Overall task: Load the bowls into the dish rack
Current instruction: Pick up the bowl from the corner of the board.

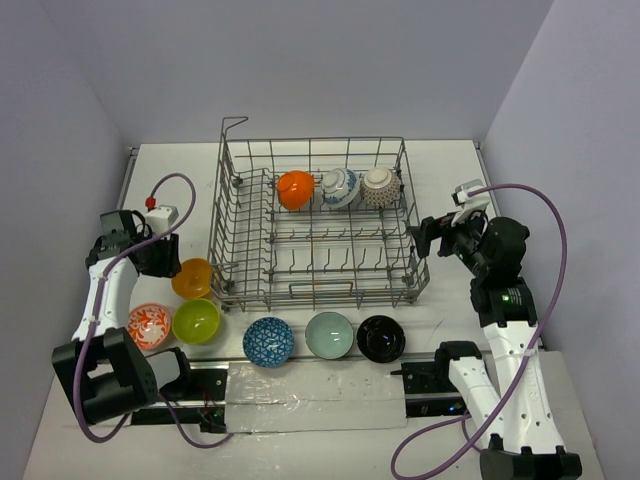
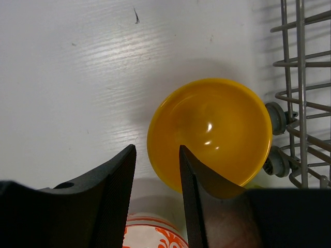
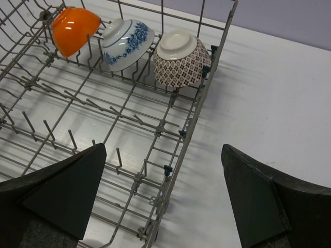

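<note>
Overhead, a white counter (image 1: 440, 170) carries a grey wire dish rack (image 1: 330, 255), set between two robot arms. The left arm (image 1: 100, 300) reaches along the rack's left side; the right arm (image 1: 505, 300) bends toward its right wall.

Three bowls lean on edge among the tines of the rack's back row, side by side: an orange bowl (image 1: 295, 189), a blue-and-white bowl (image 1: 339, 187) and a brown-latticed bowl (image 1: 378, 187). Six more sit upright on the counter. A blue-patterned bowl (image 1: 268, 341), a pale teal bowl (image 1: 329, 334) and a black bowl (image 1: 381, 338) line the rack's front. A yellow bowl (image 2: 209, 132), a lime green bowl (image 1: 196, 320) and a red-and-white bowl (image 1: 149, 325) cluster by its front left corner.

The left fingers (image 2: 116, 196) stand partly apart, straddling the yellow bowl's near rim, with bare counter showing between one finger and the rim. The right fingers (image 3: 67, 191) are spread wide, holding nothing, over the rack's right edge.
</note>
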### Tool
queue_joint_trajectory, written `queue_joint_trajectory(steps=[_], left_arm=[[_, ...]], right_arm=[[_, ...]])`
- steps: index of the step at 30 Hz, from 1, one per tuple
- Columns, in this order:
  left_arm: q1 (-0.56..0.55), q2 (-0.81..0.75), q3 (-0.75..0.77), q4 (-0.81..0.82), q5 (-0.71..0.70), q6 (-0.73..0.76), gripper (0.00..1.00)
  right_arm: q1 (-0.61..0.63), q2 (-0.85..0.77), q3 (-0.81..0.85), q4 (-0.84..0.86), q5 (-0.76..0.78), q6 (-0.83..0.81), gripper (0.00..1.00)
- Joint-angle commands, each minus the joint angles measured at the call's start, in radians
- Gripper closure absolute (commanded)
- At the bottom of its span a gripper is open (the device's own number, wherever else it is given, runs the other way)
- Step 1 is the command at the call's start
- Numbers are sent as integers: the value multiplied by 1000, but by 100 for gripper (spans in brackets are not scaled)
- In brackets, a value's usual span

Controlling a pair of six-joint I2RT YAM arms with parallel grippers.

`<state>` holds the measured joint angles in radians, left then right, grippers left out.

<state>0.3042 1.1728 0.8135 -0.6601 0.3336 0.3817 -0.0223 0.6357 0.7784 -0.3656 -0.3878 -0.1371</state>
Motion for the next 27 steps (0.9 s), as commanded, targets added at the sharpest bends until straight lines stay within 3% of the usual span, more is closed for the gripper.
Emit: queue_joint_trajectory(steps=[1, 18, 27], left_arm=[[7, 11, -25, 36, 38, 40, 55], [18, 73, -73, 99, 36, 51, 58], [26, 96, -88, 120, 41, 54, 70]], right_arm=[[-5, -4, -2, 25, -13, -15, 0], [-21, -2, -18, 31, -57, -15, 0], [-21, 2, -24, 33, -66, -19, 0]])
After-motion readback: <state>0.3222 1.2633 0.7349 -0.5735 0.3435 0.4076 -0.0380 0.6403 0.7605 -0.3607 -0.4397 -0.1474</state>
